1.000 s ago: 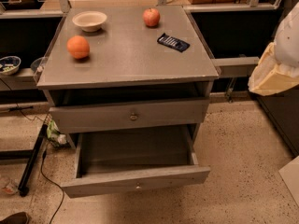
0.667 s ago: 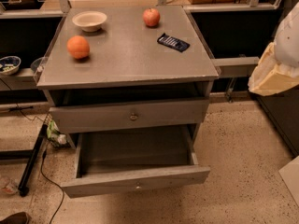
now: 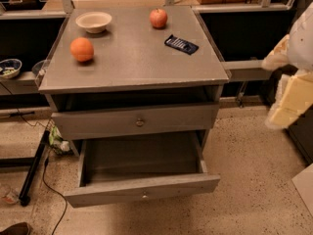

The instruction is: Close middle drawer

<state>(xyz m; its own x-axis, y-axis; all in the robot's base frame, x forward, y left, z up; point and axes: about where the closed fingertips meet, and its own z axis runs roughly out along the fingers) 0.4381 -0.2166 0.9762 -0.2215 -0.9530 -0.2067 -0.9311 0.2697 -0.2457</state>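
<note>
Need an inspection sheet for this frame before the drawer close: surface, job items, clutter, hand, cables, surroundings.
Surface: grey cabinet top, carrying four loose items.
Job's things: middle drawer pulled far out, nothing seen inside; top drawer above it, set further back.
Clutter: white bowl, orange, apple, dark blue packet, all on the top.
Grippers: hand at the right edge, beside the cabinet and apart from it.
Cables: black cable on the floor, left of the open drawer.
Surroundings: speckled floor; dark shelving behind.
</note>
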